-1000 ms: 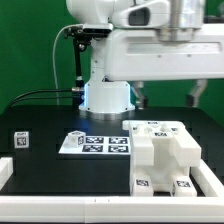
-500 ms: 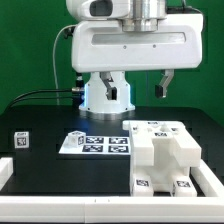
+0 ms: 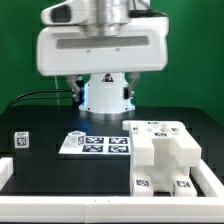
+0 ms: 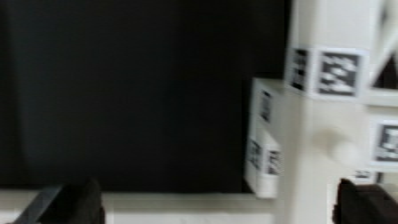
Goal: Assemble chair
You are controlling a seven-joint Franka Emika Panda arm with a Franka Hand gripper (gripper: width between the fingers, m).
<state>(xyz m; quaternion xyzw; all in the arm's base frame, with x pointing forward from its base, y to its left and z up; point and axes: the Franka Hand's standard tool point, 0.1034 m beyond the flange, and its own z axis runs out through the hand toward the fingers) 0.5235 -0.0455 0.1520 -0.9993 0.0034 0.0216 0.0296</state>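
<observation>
The chair (image 3: 160,155) looks largely built, a blocky white stack on the table (image 3: 45,168) below and beside the gripper (image 4: 214,200), which hangs wide open and empty; two small tagged pieces (image 3: 22,140), well apart, perhaps remain to fit.

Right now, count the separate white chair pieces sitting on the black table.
3. A big joined block on the exterior view's right, beside the marker board; two small tagged pieces, one alone at that view's left, one on the marker board's left end. Others may hide behind the block.

Black table (image 3: 40,125) with marker board (image 3: 95,143), blocky chair assembly (image 3: 160,155), two small tagged pieces (image 3: 21,140).
</observation>
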